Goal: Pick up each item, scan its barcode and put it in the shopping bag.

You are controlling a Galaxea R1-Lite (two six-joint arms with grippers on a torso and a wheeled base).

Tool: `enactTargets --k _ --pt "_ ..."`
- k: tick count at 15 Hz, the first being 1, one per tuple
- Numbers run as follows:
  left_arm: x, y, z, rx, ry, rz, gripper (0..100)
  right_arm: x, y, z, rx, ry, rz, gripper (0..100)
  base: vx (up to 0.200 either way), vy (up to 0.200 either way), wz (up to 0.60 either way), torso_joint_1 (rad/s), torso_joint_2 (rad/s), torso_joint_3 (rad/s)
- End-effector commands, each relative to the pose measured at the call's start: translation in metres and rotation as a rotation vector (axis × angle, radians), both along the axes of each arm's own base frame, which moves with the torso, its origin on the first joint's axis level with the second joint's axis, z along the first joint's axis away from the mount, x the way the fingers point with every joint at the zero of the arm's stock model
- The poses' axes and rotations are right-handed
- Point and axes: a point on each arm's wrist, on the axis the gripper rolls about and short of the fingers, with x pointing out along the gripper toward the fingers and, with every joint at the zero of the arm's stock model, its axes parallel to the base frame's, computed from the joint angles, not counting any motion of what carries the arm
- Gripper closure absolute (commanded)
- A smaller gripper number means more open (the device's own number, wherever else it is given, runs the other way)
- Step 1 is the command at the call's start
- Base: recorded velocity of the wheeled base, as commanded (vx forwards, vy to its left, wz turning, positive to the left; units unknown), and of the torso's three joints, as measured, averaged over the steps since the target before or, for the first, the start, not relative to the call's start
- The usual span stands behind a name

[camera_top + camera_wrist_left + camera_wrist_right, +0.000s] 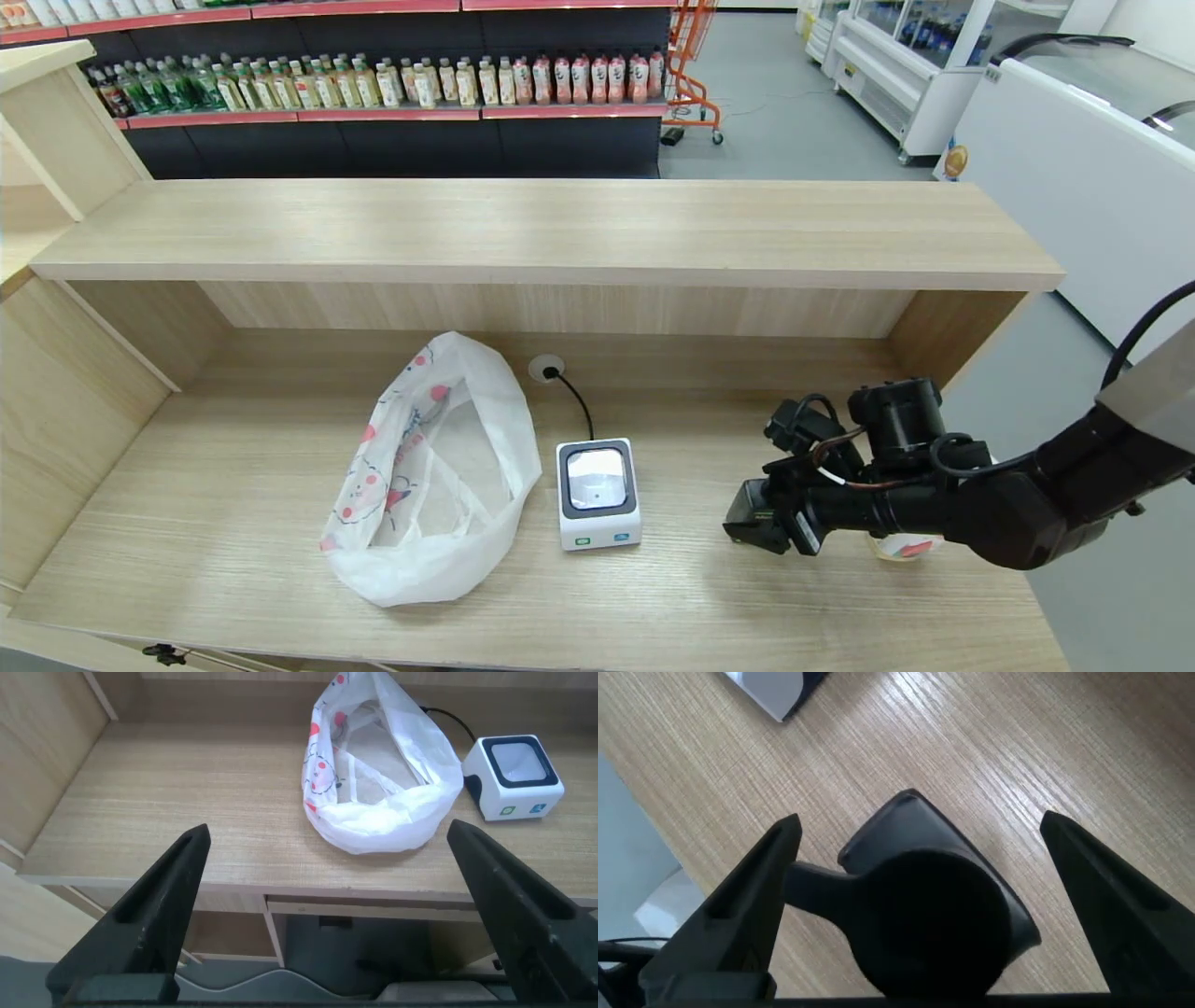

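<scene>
- Pale wooden shop counter: white red-printed plastic shopping bag at left, white box scanner just right of it.
- Left gripper gapes empty; right gripper, wide open, straddles a blurred dark lump.
- White round red-printed tub, half-hidden at near right: likely light and thin-walled; grip its sides gently.

wooden counter | bottle shelf behind it | orange trolley beside shelf | white freezer at right

No legible text on shopping bag, scanner or shelf bottles
</scene>
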Motion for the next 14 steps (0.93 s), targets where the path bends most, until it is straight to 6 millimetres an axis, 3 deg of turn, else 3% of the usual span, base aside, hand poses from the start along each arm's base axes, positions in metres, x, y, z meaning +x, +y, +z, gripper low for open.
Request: enactTargets --k 1,7,11,12,14 --pt "0.000 0.000 0.000 0.000 -0.001 0.000 0 0.002 0.000 -0.006 -0.003 0.011 0.000 100 0.000 0.000 0.00 0.000 0.00 0.000" --pt "0.000 0.000 0.000 0.000 -0.001 0.000 0 -0.002 -0.003 -0.004 -0.002 0.011 -0.003 100 0.000 0.000 0.00 0.000 0.00 0.000" --pt "0.000 0.000 0.000 0.000 -0.001 0.000 0 -0.012 -0.009 0.037 0.064 -0.127 -0.023 100 0.000 0.000 0.00 0.000 0.00 0.000" --pt "0.000 0.000 0.000 0.000 -0.001 0.000 0 -0.023 -0.013 0.060 0.082 -0.193 -0.023 100 0.000 0.000 0.00 0.000 0.00 0.000" --pt "0.000 0.000 0.000 0.000 -0.001 0.000 0 -0.042 -0.020 0.080 0.070 -0.284 0.002 100 0.000 0.000 0.00 0.000 0.00 0.000"
